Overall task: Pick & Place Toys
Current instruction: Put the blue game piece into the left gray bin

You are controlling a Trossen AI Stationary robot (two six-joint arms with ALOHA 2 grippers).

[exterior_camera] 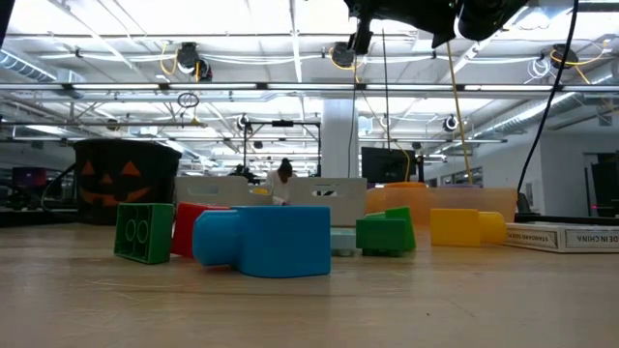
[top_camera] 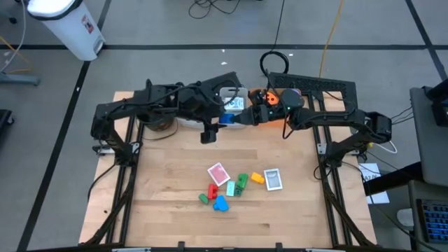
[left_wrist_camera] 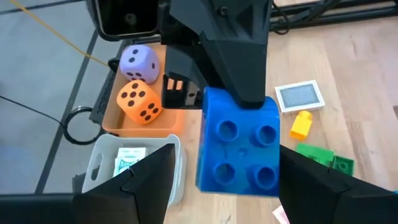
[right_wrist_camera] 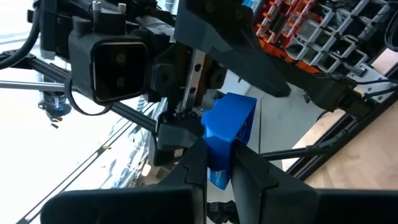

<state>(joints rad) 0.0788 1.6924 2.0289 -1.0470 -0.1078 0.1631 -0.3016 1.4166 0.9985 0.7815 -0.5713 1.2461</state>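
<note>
A blue block [left_wrist_camera: 239, 143] hangs in the air over the table's far middle, its four studs facing my left arm's camera. My right gripper [right_wrist_camera: 217, 155] is shut on it. My left gripper [left_wrist_camera: 227, 155] is open, one finger on each side of the block; a gap shows on one side. On the table's near middle lie two cards [top_camera: 218, 173] [top_camera: 273, 179] and green [top_camera: 240, 183], yellow [top_camera: 257, 178], red [top_camera: 212, 190] and blue [top_camera: 221, 204] blocks. An orange die [left_wrist_camera: 140, 102] and a purple die [left_wrist_camera: 138, 62] sit in the orange tray [left_wrist_camera: 118, 127]. My right gripper pinches the blue block between its two fingers at one end [right_wrist_camera: 219, 167]. It comes about level from the table's right side. In the left wrist view its fingers [left_wrist_camera: 239, 68] cover the block's far edge, so the exact spot is hidden. The block is lifted well clear of the table.
A clear bin [left_wrist_camera: 102, 165] holding cards stands next to the orange tray at the far edge. A black pot with a pumpkin face [exterior_camera: 126, 179] stands at the far left. Bare wood lies between the arms and the toys near the front.
</note>
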